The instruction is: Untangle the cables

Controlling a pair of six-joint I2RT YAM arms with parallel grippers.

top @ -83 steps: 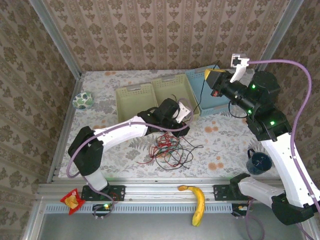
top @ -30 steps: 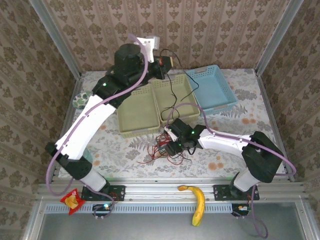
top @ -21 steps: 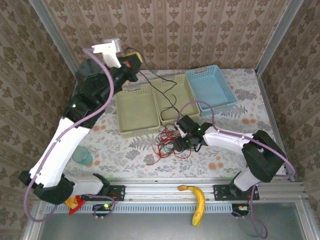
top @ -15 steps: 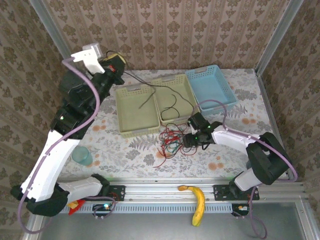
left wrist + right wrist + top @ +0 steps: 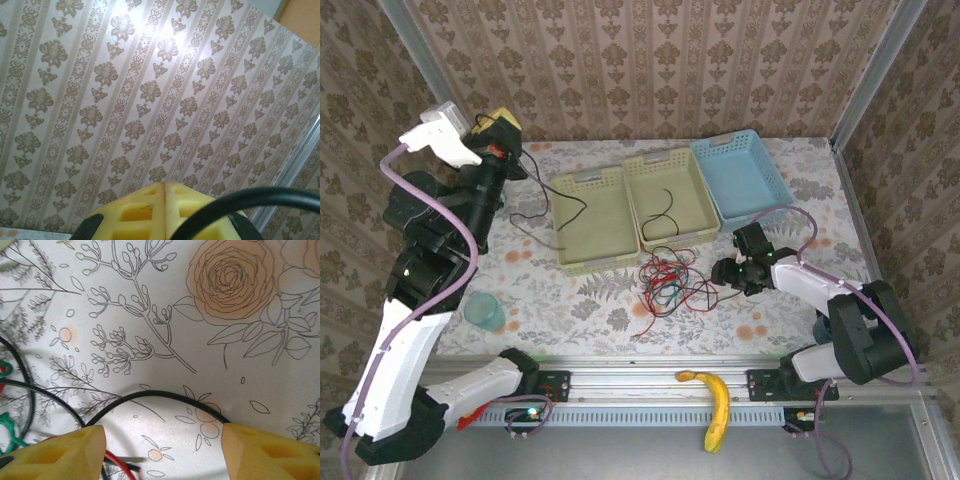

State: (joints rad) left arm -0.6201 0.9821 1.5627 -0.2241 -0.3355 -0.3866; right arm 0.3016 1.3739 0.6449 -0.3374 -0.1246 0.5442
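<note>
- Table covering (image 5: 560, 295): white cloth printed with grey leaves and orange flowers; the right wrist view shows a large rose outline (image 5: 227, 277).
- Basket, pale green (image 5: 610, 240): slatted, far left of centre.
- Basket, pale green (image 5: 692, 215): touching the first on its right.
- Basket, light blue (image 5: 740, 185): rightmost of the row, far right.
- Cup, translucent teal (image 5: 483, 312): upright, near left.
- Banana (image 5: 716, 406): on the near metal rail (image 5: 640, 383).
- Walls (image 5: 150, 75): brown damask-patterned paper.

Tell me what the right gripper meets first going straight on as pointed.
Likely the black cable arching just ahead of the open right gripper, lying on the tablecloth; depth is unclear.
</note>
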